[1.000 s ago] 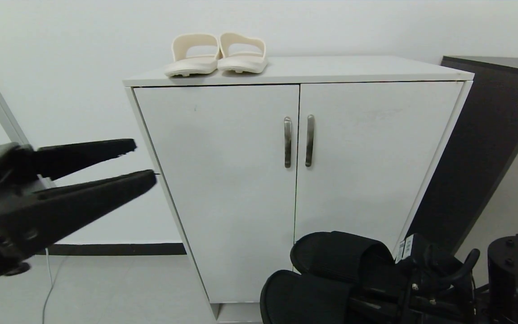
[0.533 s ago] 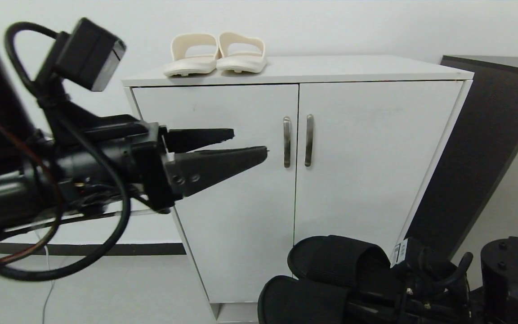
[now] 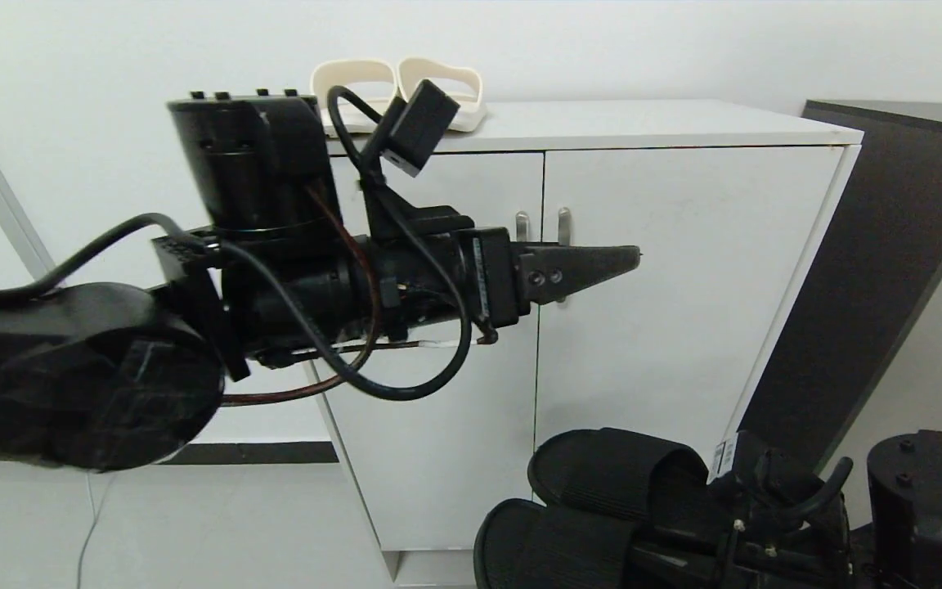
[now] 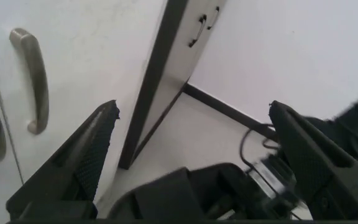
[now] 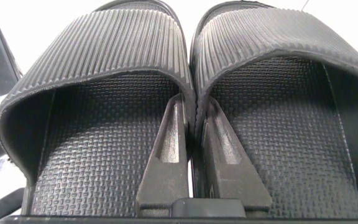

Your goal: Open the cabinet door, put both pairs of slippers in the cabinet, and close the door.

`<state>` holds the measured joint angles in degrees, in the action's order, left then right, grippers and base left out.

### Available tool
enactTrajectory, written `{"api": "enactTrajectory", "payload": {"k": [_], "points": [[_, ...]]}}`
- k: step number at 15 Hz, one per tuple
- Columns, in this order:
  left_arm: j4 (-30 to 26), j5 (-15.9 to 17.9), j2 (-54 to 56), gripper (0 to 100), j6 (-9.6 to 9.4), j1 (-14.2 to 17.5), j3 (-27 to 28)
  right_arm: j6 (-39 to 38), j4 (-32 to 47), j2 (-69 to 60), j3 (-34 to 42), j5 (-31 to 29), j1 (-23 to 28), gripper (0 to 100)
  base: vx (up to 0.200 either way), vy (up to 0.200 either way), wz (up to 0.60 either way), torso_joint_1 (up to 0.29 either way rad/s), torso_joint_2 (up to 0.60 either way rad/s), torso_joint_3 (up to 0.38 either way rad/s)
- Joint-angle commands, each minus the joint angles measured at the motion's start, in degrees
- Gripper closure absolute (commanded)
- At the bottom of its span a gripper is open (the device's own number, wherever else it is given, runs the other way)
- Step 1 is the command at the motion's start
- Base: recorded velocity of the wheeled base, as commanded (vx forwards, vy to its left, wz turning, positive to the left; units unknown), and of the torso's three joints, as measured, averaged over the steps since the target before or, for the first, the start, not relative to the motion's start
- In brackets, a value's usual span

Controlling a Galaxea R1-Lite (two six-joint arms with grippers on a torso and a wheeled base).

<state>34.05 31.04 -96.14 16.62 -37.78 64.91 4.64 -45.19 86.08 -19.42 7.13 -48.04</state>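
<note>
Now that the left gripper (image 3: 625, 257) has swung in from 9 o'clock, jaws apart, its tips sit beside the door handles (image 3: 563, 221) | cabinet (image 3: 684, 286) shut: opening seems next | right gripper (image 5: 194, 107) pinches black slippers (image 3: 618, 474), 5 o'clock | cream slippers (image 3: 448, 80) on top, 12 o'clock

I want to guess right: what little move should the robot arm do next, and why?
Probably ease the open left gripper onto a door handle and close it: both cabinet doors are shut, and the right gripper holds the black slippers.

Matt white cabinet (image 3: 684, 286), brushed-metal handles (image 4: 38, 87), ribbed black rubbery slippers (image 5: 104, 56).
</note>
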Motion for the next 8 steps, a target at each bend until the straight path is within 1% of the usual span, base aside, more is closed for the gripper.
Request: {"api": "enactTrajectory", "payload": {"k": [1,2,3,4,6,8], "points": [[-0.56,-0.10,-6.26,0,0.44,-0.28,4.08,0.01,-0.07,-0.03,0.00,-0.01,-0.03,100,0.000,0.000,0.00,0.000,0.00,0.000],[-1.18,-1.51,-7.22,0,0.96,-0.28,5.49,0.01,0.01,-0.12,0.08,0.08,-0.03,100,0.000,0.000,0.00,0.000,0.00,0.000],[-1.44,-2.82,-7.93,0,0.96,-0.28,6.19,0.01,-0.07,-0.03,0.08,-0.01,-0.03,100,0.000,0.000,0.00,0.000,0.00,0.000],[-1.62,-6.25,-9.25,0,1.05,-0.28,7.86,0.01,0.01,-0.03,0.08,0.08,-0.03,100,0.000,0.000,0.00,0.000,0.00,0.000],[-1.70,-8.36,-9.42,0,0.96,0.07,8.65,0.01,0.01,-0.03,0.08,-0.01,-0.03,100,0.000,0.000,0.00,0.000,0.00,0.000],[-1.70,-11.26,-9.42,0,0.87,0.16,8.83,0.01,0.01,0.06,0.17,-0.01,-0.03,100,0.000,0.000,0.00,0.000,0.00,0.000]]}}
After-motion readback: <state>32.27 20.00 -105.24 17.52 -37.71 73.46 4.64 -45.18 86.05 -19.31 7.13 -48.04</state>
